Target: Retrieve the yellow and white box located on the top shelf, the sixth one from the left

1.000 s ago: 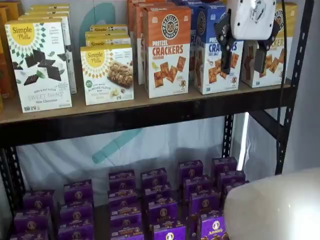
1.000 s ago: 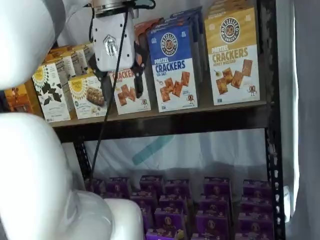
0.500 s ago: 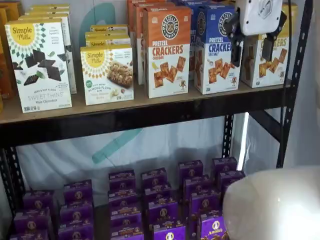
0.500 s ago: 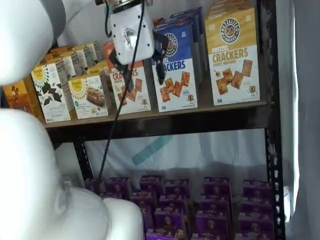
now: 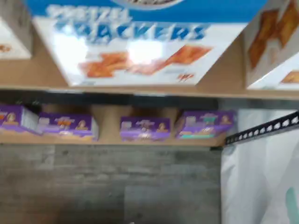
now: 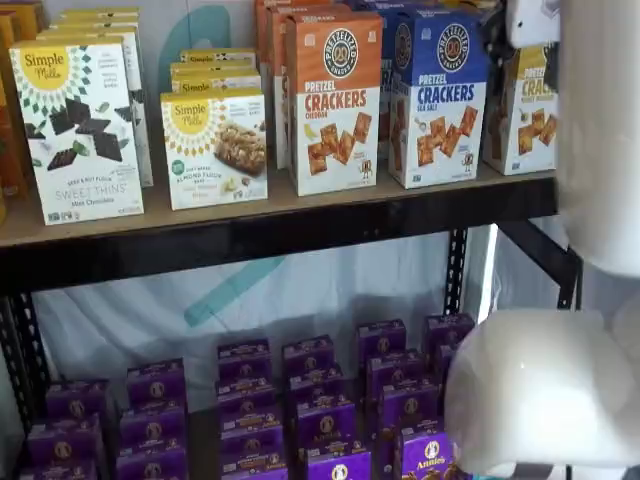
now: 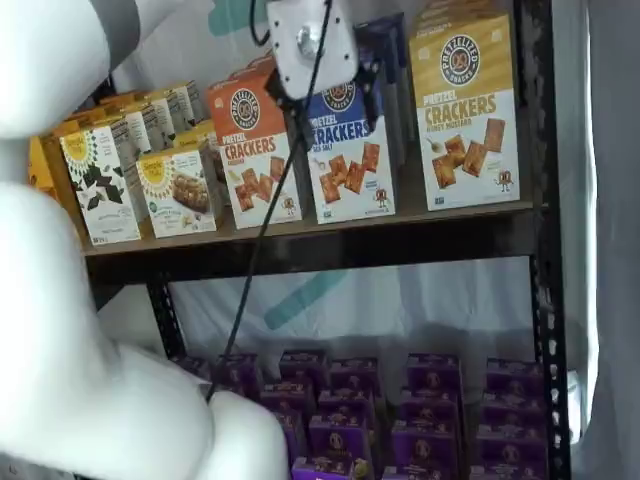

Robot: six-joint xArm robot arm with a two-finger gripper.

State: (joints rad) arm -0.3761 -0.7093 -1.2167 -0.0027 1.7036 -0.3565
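Note:
The yellow and white box (image 7: 465,110) stands upright at the right end of the top shelf (image 7: 330,238), to the right of a blue-and-white cracker carton (image 7: 345,150). In a shelf view the box (image 6: 530,115) is partly hidden behind the gripper and arm. My gripper (image 7: 330,100) hangs in front of the upper part of the blue carton, to the left of the yellow box, with its fingers apart and nothing in them. It also shows in a shelf view (image 6: 522,60). The wrist view shows the blue carton (image 5: 140,42) and an edge of the yellow and white box (image 5: 273,42).
An orange cracker carton (image 6: 335,100) and Simple Mills cartons (image 6: 75,125) stand further left on the shelf (image 6: 280,218). Several purple boxes (image 6: 320,400) fill the lower shelf. A black upright (image 7: 540,200) borders the yellow box. My white arm (image 6: 600,130) blocks the right side.
My gripper has moved to the right and upward along the shelf, from in front of the orange carton to in front of the blue carton. The boxes have not moved.

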